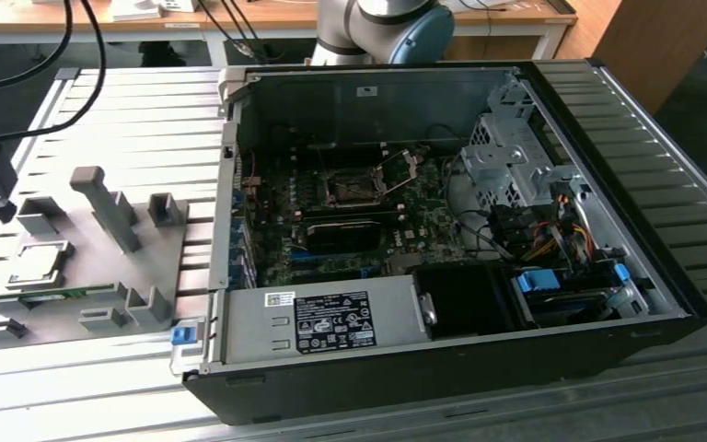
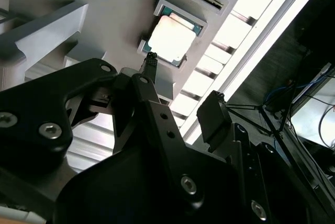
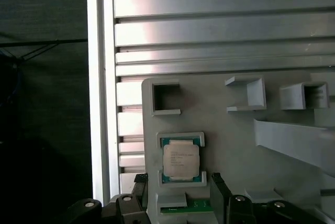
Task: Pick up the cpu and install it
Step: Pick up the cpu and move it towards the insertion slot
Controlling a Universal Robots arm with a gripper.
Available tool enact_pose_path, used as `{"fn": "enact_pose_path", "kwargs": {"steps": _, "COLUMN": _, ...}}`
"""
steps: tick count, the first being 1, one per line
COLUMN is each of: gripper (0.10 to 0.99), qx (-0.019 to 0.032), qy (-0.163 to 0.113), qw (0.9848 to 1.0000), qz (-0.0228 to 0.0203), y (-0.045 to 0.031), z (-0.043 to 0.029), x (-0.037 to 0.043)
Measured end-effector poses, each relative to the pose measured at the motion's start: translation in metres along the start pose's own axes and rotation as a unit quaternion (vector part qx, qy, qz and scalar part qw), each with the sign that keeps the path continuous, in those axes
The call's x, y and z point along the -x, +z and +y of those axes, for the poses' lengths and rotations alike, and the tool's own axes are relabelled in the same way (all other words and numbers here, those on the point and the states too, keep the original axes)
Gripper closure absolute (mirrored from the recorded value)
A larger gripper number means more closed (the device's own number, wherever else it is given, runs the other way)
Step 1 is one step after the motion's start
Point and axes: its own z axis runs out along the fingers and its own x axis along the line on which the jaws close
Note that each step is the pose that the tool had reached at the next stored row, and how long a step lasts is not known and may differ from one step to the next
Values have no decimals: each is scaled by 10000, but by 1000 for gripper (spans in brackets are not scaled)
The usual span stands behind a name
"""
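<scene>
Ribbed metal table (image 1: 133, 129) carries a grey tray (image 1: 102, 276) holding the cpu (image 3: 180, 161); the tool (image 3: 178, 181) hovers released nearby.

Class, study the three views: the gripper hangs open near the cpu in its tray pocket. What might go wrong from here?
1. The gripper stands open close to the cpu, whose pocket on the tray has raised corners; a finger may catch one and tilt the chip.
2. The socket sits deep in the case beside loose cables; a snag on the way in seems possible.

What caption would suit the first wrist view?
Open jaws poised near the cpu, which sits in its pocket on the grey tray.
</scene>
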Motion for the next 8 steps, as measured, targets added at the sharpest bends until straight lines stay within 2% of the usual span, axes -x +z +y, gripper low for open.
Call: {"fn": "enact_pose_path", "kwargs": {"steps": 8, "gripper": 498, "qx": 0, "qy": -1, "qw": 10000, "qz": 1, "y": 42, "z": -7, "x": 1}}
